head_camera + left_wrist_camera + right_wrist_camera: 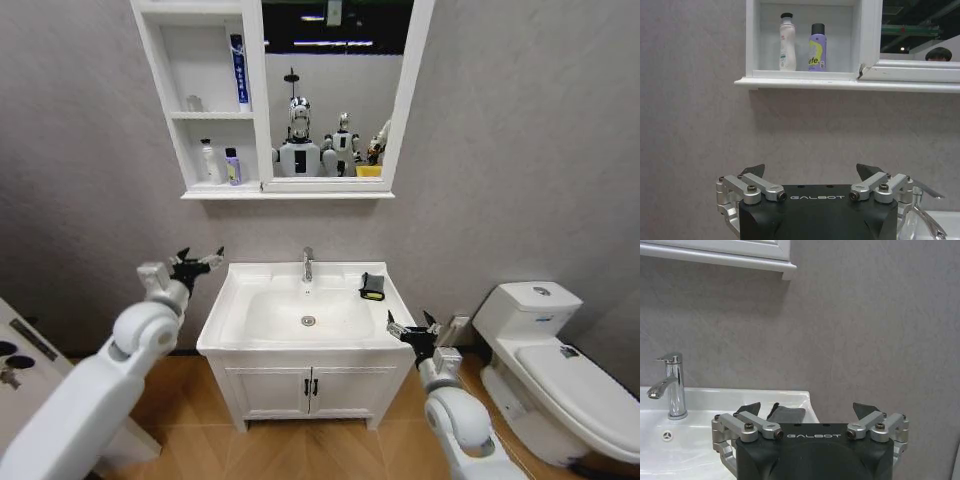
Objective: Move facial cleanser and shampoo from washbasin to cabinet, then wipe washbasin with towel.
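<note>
The washbasin [228, 302] sits centred below me, with its chrome tap [308, 264] at the back. The dark towel [372, 287] with a yellow-green edge lies on the basin's right rim. A white bottle [208, 160] and a purple bottle [232, 166] stand side by side in the lowest compartment of the cabinet [160, 70]; which is cleanser and which is shampoo I cannot tell. My left gripper [200, 263] hovers open left of the basin, below the cabinet. My right gripper [412, 328] is open at the basin's right front corner, short of the towel [786, 414].
A white toilet [550, 360] stands close on the right. Under the basin is a two-door vanity [310, 385]. The mirror [330, 90] joins the cabinet's right side. A blue tube [239, 68] stands in the upper compartment. A white unit [20, 350] fills the lower left.
</note>
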Tool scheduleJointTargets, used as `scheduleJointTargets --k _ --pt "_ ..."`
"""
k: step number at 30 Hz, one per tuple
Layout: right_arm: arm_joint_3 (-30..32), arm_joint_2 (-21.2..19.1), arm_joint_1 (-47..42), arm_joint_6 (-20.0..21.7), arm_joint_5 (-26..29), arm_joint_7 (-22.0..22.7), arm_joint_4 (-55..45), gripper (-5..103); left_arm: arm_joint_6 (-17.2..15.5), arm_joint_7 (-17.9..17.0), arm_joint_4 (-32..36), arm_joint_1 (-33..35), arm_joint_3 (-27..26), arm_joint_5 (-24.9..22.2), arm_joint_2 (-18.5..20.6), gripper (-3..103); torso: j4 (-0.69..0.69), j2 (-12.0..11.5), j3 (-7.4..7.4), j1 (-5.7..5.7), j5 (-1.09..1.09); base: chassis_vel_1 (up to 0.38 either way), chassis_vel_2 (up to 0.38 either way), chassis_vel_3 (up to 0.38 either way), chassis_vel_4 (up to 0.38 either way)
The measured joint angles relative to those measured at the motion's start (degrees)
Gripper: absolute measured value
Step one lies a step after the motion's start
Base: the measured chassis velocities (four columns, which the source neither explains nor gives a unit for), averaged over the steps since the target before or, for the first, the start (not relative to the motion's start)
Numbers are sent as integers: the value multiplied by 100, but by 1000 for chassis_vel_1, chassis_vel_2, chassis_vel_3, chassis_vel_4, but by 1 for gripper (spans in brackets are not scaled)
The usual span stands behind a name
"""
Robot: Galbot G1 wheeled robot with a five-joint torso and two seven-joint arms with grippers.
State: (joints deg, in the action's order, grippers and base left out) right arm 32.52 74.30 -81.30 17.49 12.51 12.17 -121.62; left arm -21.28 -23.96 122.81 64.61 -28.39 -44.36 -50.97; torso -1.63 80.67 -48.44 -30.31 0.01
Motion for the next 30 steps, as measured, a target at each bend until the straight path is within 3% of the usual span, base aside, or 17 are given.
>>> scheduleJointTargets --k 1,3,4,7,10,18,21,30 --pt "0 0 0 0 0 0 0 100 0 0 0 0 0 0 0 100 0 0 0 0 0 0 0 0 0" --pt "-44 -3 48 47 -1 19 -17 100 -112 61 535 836 -395 256 -334 100 9 0 0 0 3 0 0 0 0" --pt "-44 -3 48 47 -1 19 -17 100 -112 61 535 836 -395 256 -334 100 9 0 0 0 3 0 0 0 0" --pt "-59 -48 92 54 -4 22 12 100 -56 396 1157 2048 -1007 1036 -823 100 6 0 0 1 1 0 0 0 0" --pt "-60 -84 127 55 2 20 58 100 -52 481 1467 2485 -1239 1317 -1014 100 6 0 0 1 2 0 0 0 0" --pt "-21 -110 145 48 49 9 113 100 -71 520 1806 2976 -1541 1829 -1503 100 3 0 0 -1 2 0 0 0 0" --pt "19 -151 141 27 109 2 115 100 90 816 1636 3091 -1859 2078 -1687 100 5 0 0 -1 0 0 0 0 0" --pt "30 -228 191 13 172 -6 187 100 -218 636 1810 3270 -2137 1873 -1753 100 5 -1 -1 -1 2 0 0 0 0"
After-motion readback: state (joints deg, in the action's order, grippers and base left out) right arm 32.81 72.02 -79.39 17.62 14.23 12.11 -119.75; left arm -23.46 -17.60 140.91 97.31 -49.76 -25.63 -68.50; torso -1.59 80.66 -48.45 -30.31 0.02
